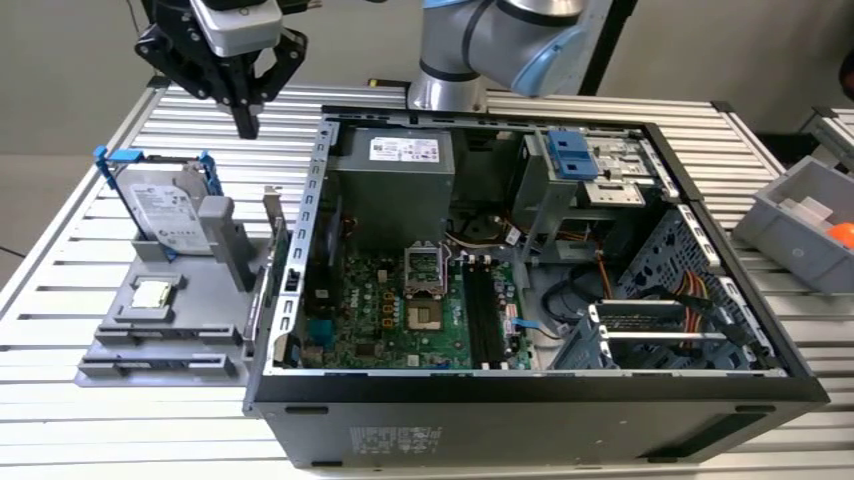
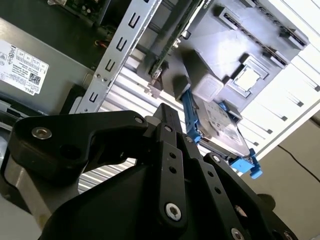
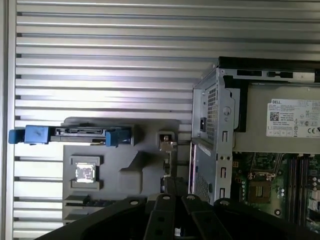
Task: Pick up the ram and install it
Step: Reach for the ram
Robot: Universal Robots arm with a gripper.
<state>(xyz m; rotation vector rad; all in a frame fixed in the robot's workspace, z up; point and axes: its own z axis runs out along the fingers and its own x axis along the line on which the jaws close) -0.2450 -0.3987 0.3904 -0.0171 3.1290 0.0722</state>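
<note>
The ram (image 1: 279,255) is a thin green board standing on edge in the grey holder (image 1: 174,335), in a long slot at the front. Its edge also shows in both wrist views (image 2: 172,42) (image 3: 167,162). My gripper (image 1: 247,125) hangs well above the table, behind the holder, toward the exterior view's right of the ram, shut with nothing in it. Its black fingers point down toward the holder in both wrist views (image 2: 166,114) (image 3: 167,186). Inside the case, long black memory slots (image 1: 483,312) lie on the green motherboard (image 1: 387,320).
A silver hard drive (image 1: 167,205) in a blue frame stands upright in the holder, and a small square processor chip (image 1: 151,293) lies in front of it. A grey bin (image 1: 801,225) holding something orange sits at the exterior view's right. The table is slatted metal.
</note>
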